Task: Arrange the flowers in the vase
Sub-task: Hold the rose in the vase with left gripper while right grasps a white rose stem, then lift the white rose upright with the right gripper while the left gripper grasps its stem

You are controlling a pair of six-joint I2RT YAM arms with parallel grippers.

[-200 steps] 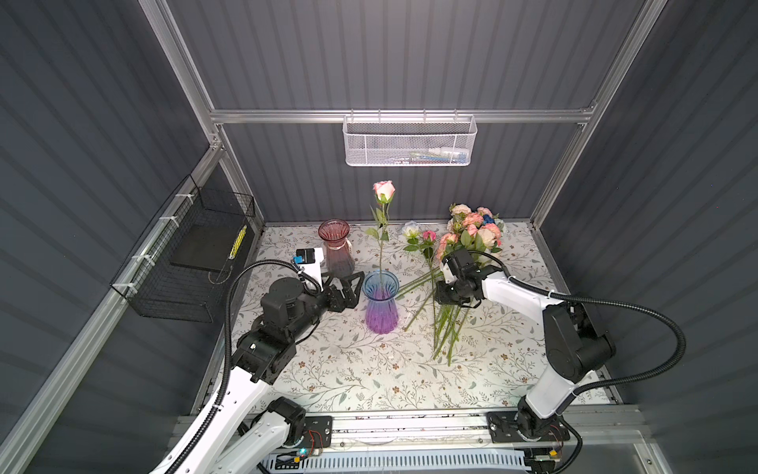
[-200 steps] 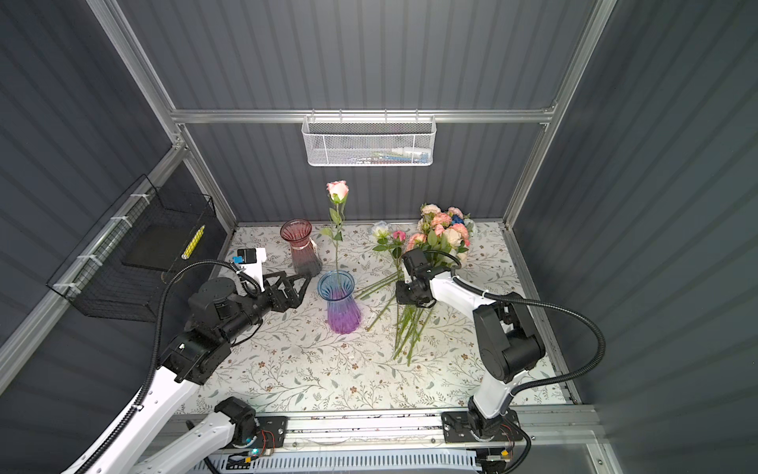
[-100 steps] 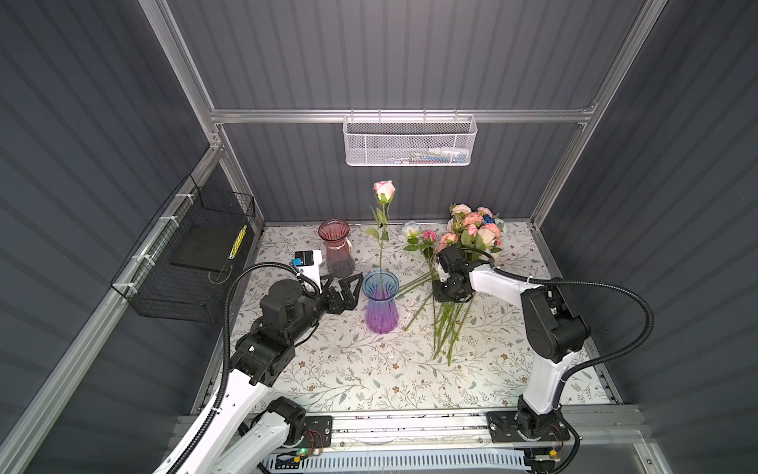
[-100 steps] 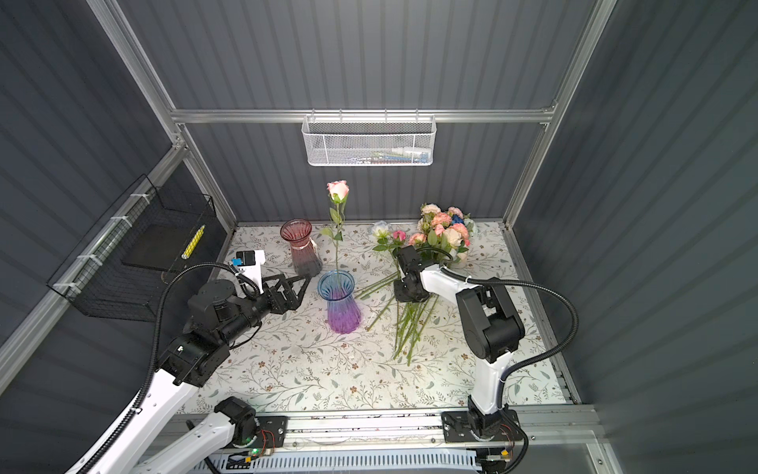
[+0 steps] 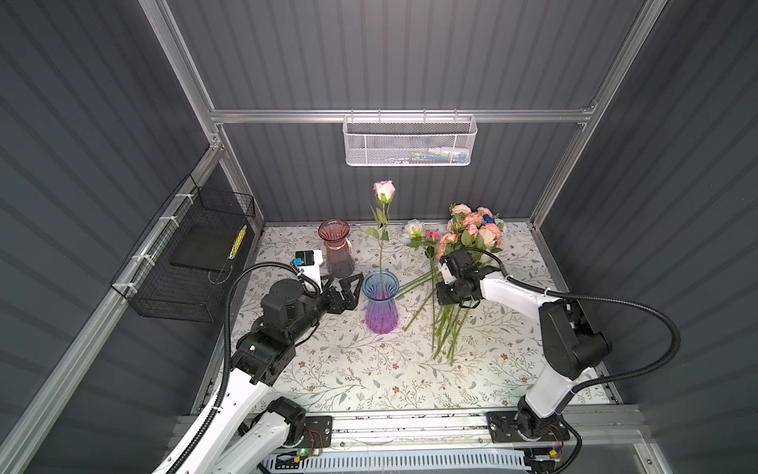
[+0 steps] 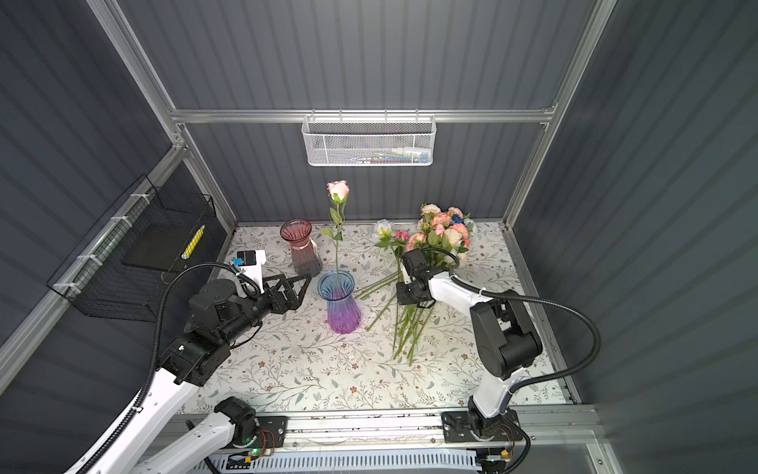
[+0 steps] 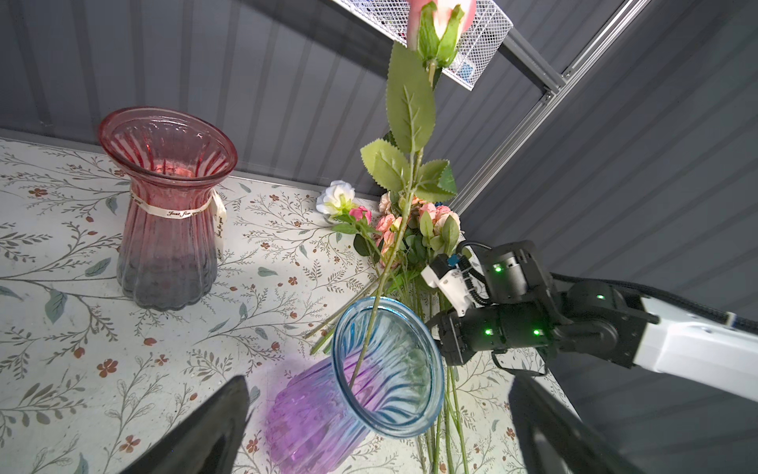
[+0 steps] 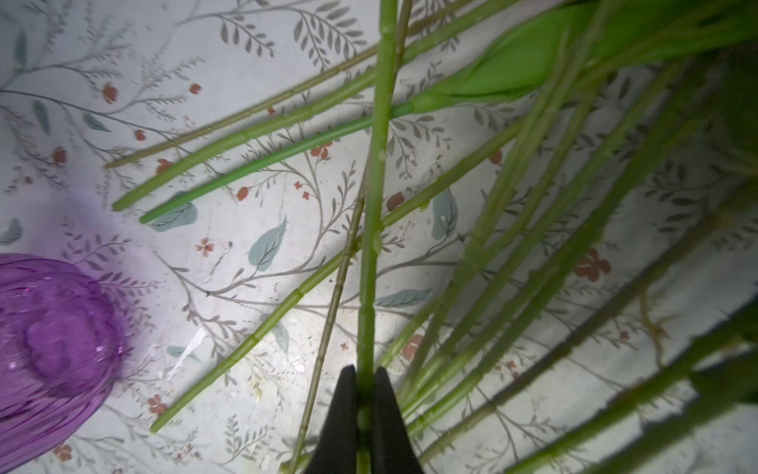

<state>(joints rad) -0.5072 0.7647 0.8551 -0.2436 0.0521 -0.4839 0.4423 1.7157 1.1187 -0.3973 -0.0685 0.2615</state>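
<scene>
My right gripper [image 8: 363, 381] is pinched tight on one green stem [image 8: 375, 197], low among the flowers [image 5: 471, 234]. They lie in a heap on the table [image 5: 369, 381], just right of the blue-and-purple vase [image 5: 381, 303]. My left gripper [image 5: 346, 283] is released, its two fingers spread wide just beside that vase on its left; I cannot tell whether they touch the glass.

I count two vases. The blue-and-purple one stands upright at the middle, and a red vase [image 5: 336, 246] with one ribbon round its neck stands behind it, nearer the back wall. One pink rose [image 5: 384, 191] stands in the blue-and-purple vase, leaning on the rim.

The loose stems cross one another so much that I cannot count them. Among the heads I make out one white bloom [image 5: 412, 227] and one deep blue bloom [image 5: 487, 220].

Two baskets hang on the walls: one white mesh basket [image 5: 410, 143] at the back and one black wire basket [image 5: 184, 262] at the left.
</scene>
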